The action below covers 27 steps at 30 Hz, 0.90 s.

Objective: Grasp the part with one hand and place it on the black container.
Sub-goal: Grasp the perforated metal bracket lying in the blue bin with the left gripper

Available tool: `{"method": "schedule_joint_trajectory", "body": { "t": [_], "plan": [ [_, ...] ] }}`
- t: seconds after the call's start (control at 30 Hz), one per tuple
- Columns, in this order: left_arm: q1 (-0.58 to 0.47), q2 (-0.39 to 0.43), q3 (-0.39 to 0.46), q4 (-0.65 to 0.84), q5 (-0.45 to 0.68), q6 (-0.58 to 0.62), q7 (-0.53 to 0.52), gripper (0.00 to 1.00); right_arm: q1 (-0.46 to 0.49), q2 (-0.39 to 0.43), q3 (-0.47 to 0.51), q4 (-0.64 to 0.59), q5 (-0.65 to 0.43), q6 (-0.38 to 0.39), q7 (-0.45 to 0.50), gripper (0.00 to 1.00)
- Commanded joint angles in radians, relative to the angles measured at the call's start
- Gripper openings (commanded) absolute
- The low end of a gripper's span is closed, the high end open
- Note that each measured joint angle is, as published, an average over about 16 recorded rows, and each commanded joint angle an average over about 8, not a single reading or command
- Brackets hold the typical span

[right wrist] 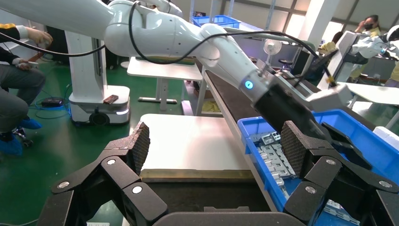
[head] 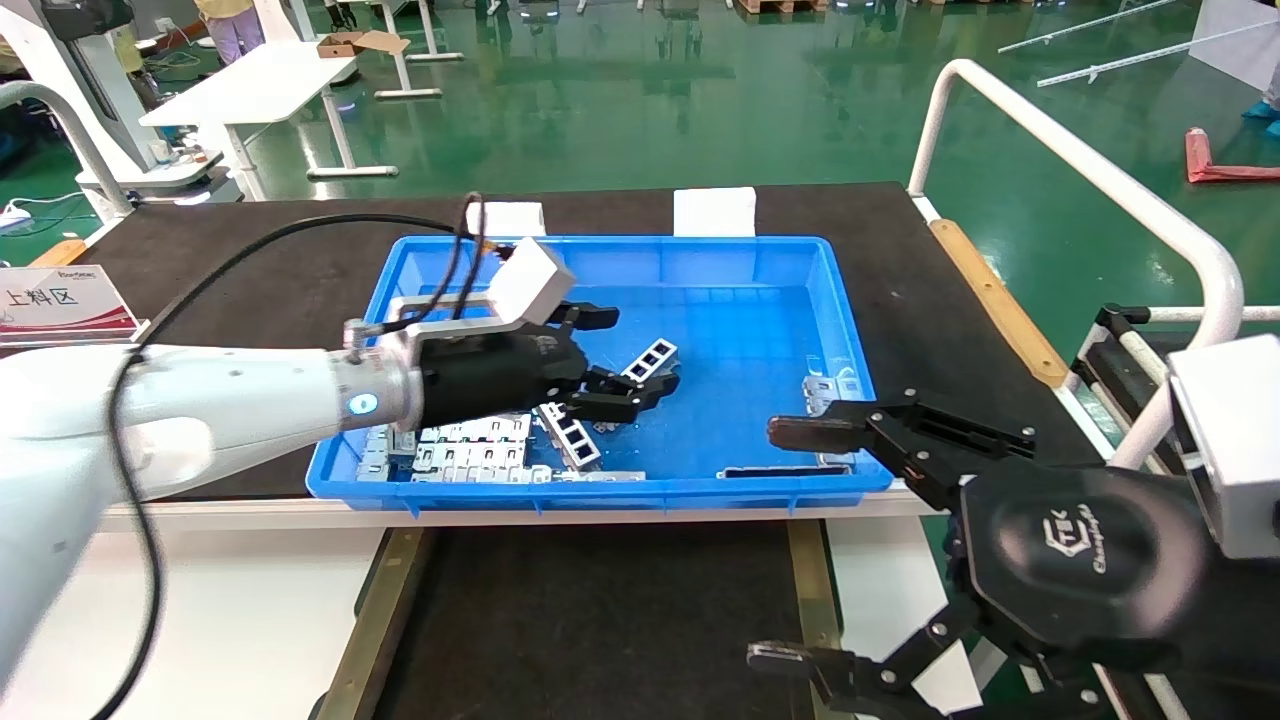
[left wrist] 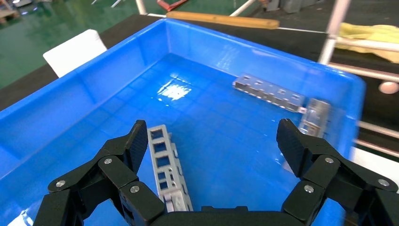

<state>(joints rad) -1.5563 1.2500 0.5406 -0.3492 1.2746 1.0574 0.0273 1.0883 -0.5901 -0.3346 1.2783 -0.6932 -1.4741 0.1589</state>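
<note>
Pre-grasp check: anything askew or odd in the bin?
Nothing damaged or spilled. The parts lie loose at mixed angles in the blue bin. The left end effector is open, with one part below one finger.

The black two-fingered right gripper (right wrist: pixel 214 143) stood wide open. Beyond it, the white left arm (right wrist: pixel 188 37) reached over a bright blue plastic bin (right wrist: pixel 362 141).

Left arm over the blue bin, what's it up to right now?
The left gripper is above the blue bin, jaws open, with the part lying on the bin floor below one fingertip and not yet gripped. More metal pieces lie elsewhere in the bin. The black container in front holds no part so far. The right gripper hangs open to the side, idle.
</note>
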Motion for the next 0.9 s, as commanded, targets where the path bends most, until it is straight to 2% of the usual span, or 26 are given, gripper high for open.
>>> {"method": "schedule_joint_trajectory", "body": {
  "t": [0.03, 0.3, 0.7, 0.73, 0.77, 0.9],
  "plan": [
    [-0.021, 0.037, 0.004, 0.059, 0.011, -0.032, 0.021, 1.0, 0.0, 0.0, 0.0, 0.0, 0.0, 0.0, 0.0, 1.0],
    [-0.038, 0.105, 0.016, 0.174, 0.016, -0.128, 0.062, 1.0, 0.0, 0.0, 0.0, 0.0, 0.0, 0.0, 0.0, 1.0],
    [0.009, 0.117, 0.079, 0.147, -0.007, -0.265, 0.009, 1.0, 0.0, 0.0, -0.001, 0.0, 0.0, 0.0, 0.0, 0.98],
    [0.013, 0.117, 0.086, 0.143, -0.01, -0.275, 0.003, 0.93, 0.0, 0.0, -0.001, 0.0, 0.0, 0.0, 0.0, 0.88],
    [0.017, 0.117, 0.092, 0.139, -0.013, -0.284, -0.003, 0.82, 0.0, 0.0, -0.001, 0.0, 0.0, 0.0, 0.0, 0.76],
    [0.031, 0.117, 0.115, 0.119, -0.035, -0.325, -0.021, 0.32, 0.0, 0.0, -0.001, 0.0, 0.0, 0.0, 0.0, 0.26]
  ]
}}
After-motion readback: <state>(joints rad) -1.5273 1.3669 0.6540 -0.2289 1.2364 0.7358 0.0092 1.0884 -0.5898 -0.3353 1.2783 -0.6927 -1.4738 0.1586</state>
